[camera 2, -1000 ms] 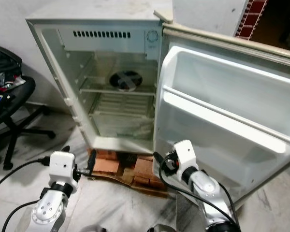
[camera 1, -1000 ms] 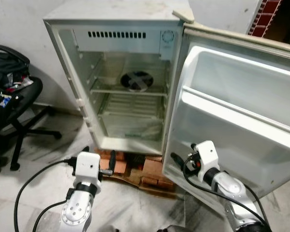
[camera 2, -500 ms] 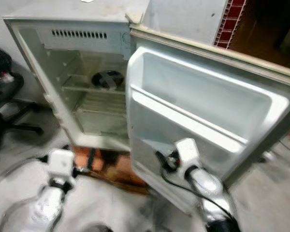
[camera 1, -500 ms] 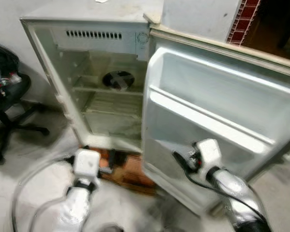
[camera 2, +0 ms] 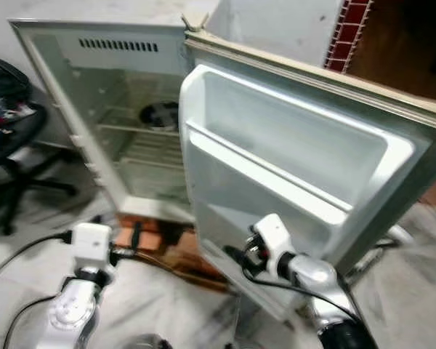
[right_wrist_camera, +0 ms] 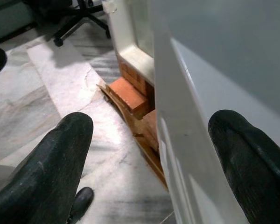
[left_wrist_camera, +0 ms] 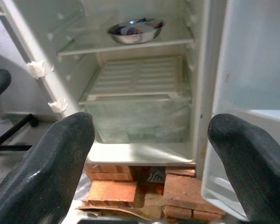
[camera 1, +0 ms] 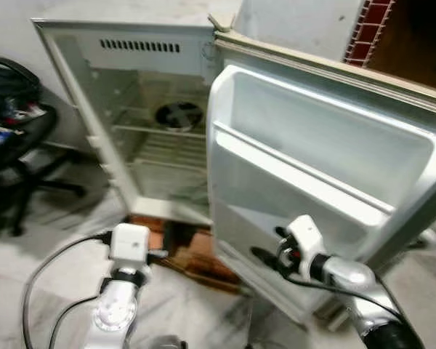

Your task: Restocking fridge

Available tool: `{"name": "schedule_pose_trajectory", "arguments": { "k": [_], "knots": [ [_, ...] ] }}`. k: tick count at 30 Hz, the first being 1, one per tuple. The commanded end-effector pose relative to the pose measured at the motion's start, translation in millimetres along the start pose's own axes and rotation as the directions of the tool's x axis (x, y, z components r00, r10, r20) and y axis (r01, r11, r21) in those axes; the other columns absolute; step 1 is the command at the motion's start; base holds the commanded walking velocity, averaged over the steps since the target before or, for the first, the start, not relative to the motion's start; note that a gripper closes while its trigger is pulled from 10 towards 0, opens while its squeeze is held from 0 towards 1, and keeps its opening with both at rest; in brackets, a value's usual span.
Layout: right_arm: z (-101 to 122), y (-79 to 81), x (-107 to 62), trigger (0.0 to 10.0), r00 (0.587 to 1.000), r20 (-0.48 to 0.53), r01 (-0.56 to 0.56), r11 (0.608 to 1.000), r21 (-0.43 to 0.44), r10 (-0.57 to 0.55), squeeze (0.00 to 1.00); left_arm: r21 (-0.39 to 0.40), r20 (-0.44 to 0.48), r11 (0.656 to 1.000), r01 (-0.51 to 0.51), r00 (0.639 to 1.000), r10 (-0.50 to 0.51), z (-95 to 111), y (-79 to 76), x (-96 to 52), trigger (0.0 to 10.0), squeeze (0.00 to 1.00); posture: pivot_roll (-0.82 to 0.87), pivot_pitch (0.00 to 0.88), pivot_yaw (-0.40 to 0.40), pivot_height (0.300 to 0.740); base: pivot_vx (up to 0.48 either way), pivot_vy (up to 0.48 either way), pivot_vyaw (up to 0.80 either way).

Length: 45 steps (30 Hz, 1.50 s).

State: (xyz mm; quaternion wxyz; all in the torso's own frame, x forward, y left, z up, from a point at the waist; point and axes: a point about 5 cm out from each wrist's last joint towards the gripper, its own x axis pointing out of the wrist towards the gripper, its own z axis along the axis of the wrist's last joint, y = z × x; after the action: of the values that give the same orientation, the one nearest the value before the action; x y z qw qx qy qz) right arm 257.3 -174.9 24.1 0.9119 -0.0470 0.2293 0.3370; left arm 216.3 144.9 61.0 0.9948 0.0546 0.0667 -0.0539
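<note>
- Right gripper (right_wrist_camera: 149, 154) has moved to the lower edge of the fridge door (camera 1: 327, 167), fingers spread wide astride it — nothing gripped.
- Left gripper (left_wrist_camera: 149, 154) open, empty, facing the fridge (camera 1: 138, 109).
- Door hides more of the opening than a second ago — the cameras have moved right, the door has stayed about where it was; only a steel bowl (left_wrist_camera: 134, 31) sits on the shelf.

The 2 head views look forward and down from above at the open fridge (camera 1: 167, 123) and its swung-out door (camera 1: 312, 174), the right eye shifted slightly sideways. The left wrist view faces straight into the fridge interior from low and near, sharing the steel bowl (left_wrist_camera: 134, 31) and bricks (left_wrist_camera: 130, 186). The right wrist view sits close against the door's lower edge, facing the floor (right_wrist_camera: 60, 116).
</note>
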Motion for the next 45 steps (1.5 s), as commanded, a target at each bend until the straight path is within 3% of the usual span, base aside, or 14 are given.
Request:
{"name": "schedule_pose_trajectory", "arguments": {
  "k": [1,6,11,13,20,22,24,28,33,36,42,45],
  "knots": [
    [2.2,3.5,2.9,10.0,1.000,0.006,-0.025,1.000,-0.001,0.025,0.00,0.016,-0.008,1.000,-0.006,1.000,0.006,-1.6,5.4,-0.3,10.0,0.00,0.03,0.053,0.009,0.740,-0.270,-0.266,0.00],
    [-0.6,5.8,3.1,10.0,0.998,-0.004,-0.059,0.998,0.001,0.059,0.00,0.017,-0.007,1.000,-0.008,1.000,0.008,-1.8,6.2,-0.1,10.0,0.00,0.03,0.054,0.008,0.740,-0.241,-0.266,0.00],
    [-5.1,9.6,-4.9,10.0,0.982,-0.047,-0.181,0.983,-0.008,0.181,0.00,0.016,-0.007,1.000,-0.008,1.000,0.008,-2.2,5.3,0.1,10.0,0.00,0.03,0.054,0.008,0.740,0.000,-0.265,0.00],
    [-6.3,5.5,-10.6,10.0,0.971,-0.086,-0.227,0.974,-0.026,0.224,0.00,0.016,-0.007,1.000,-0.004,1.000,0.004,-2.6,3.7,0.0,10.0,0.00,0.03,0.055,0.007,0.740,0.000,-0.131,0.00],
    [-14.5,-9.5,-19.6,10.0,0.954,-0.192,-0.245,0.968,-0.061,0.230,0.00,0.018,-0.006,1.000,-0.006,1.000,0.006,-2.4,3.8,0.5,10.0,0.00,0.03,0.058,0.006,0.740,0.000,0.000,0.00],
    [-20.7,-14.7,-24.9,10.0,0.938,-0.262,-0.259,0.961,-0.093,0.227,0.00,0.019,-0.008,1.000,-0.010,1.000,0.011,-2.8,4.6,0.3,10.0,0.00,0.03,0.060,0.006,0.740,0.000,0.000,0.00],
    [-23.6,-28.9,-26.0,10.0,0.941,-0.315,-0.173,0.975,-0.140,0.122,0.00,0.026,-0.010,0.999,-0.020,1.000,0.021,-3.2,6.8,-0.2,10.0,0.00,0.04,0.065,0.007,0.740,0.000,0.000,0.00],
    [-14.0,-51.7,-23.1,10.0,0.952,-0.300,0.005,0.978,-0.206,-0.068,0.00,0.046,-0.026,0.998,-0.044,0.999,0.045,-2.9,12.4,-0.5,10.0,0.00,0.05,0.078,0.005,0.740,0.000,0.000,0.00],
    [-7.2,-74.9,-26.7,10.0,0.915,-0.295,0.195,0.942,-0.273,-0.275,0.00,0.048,-0.121,0.991,-0.122,0.984,0.127,-17.5,25.6,-10.5,10.0,0.00,0.06,0.087,0.007,0.740,0.000,0.000,0.00],
    [-9.6,-87.1,-34.0,10.0,0.868,-0.301,0.303,0.901,-0.309,-0.395,0.00,0.054,-0.177,0.988,-0.144,0.973,0.151,-25.8,28.0,-19.9,10.0,0.00,0.06,0.098,0.006,0.740,0.000,0.000,0.00],
    [-15.1,-95.9,-44.5,10.0,0.824,-0.304,0.388,0.868,-0.310,-0.478,0.00,0.044,-0.212,0.980,-0.194,0.957,0.199,-31.2,33.1,-34.6,10.0,0.00,0.06,0.103,0.007,0.740,0.000,0.000,0.00],
    [-19.2,-96.2,-46.7,10.0,0.816,-0.274,0.451,0.857,-0.250,-0.509,0.00,0.047,-0.227,0.980,-0.191,0.954,0.197,-33.4,30.6,-41.7,10.0,0.00,0.07,0.102,0.008,0.740,0.000,0.000,0.00]
  ]
}}
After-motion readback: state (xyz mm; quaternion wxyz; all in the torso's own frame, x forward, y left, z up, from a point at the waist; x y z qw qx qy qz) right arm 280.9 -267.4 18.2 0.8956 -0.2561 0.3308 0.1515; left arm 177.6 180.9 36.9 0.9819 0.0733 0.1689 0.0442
